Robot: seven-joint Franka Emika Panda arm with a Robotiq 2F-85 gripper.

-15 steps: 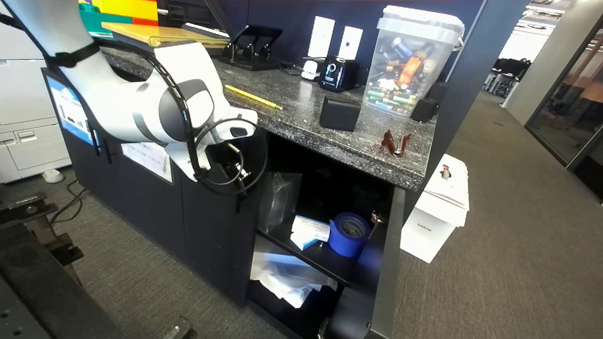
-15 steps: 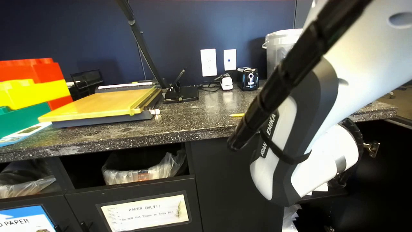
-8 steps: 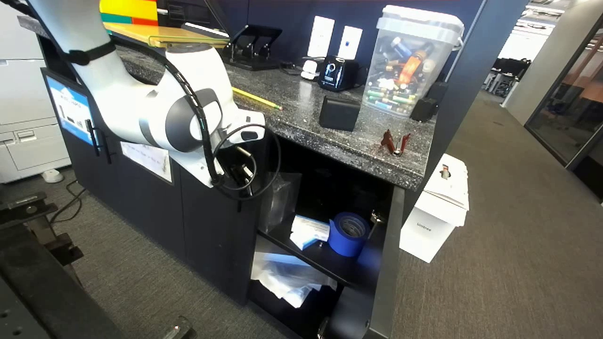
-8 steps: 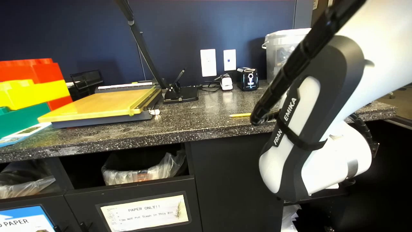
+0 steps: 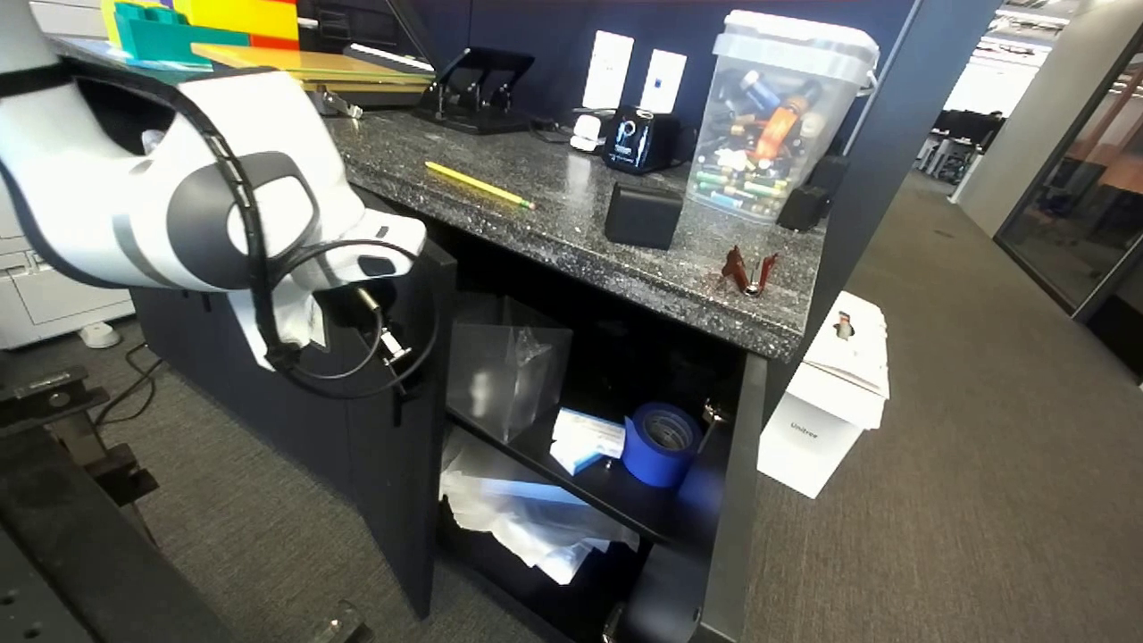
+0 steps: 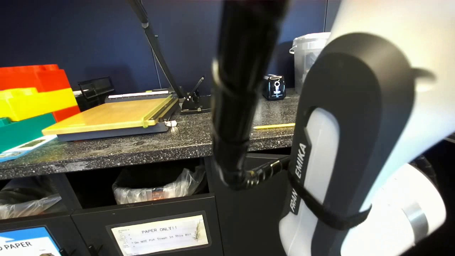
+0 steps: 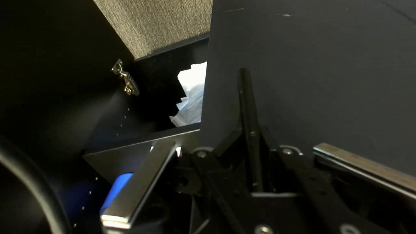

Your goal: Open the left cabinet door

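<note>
The left cabinet door (image 5: 393, 500) is a plain dark panel standing partly open, its free edge swung out from the cabinet. It also shows in an exterior view (image 6: 252, 213), partly behind the arm, and fills the right of the wrist view (image 7: 312, 78). Its slim black bar handle (image 7: 247, 97) runs between my gripper's fingers. My gripper (image 7: 251, 135) is shut on the handle, a finger on each side. In an exterior view the gripper (image 5: 393, 353) is small and partly hidden by the arm and a cable loop. In the other exterior picture the arm hides it.
Beside the door, the open compartment holds blue tape (image 5: 663, 445), a small white box (image 5: 585, 438) and plastic bags (image 5: 545, 527). Another door (image 5: 739, 500) stands open at its right. The granite counter edge (image 5: 571, 259) overhangs. A dark metal frame (image 5: 71, 536) stands at lower left.
The left door was flush with the cabinet half a second ago and is now swung outward. The arm has moved out with the handle, leftward in an exterior view. More of the compartment shows.
</note>
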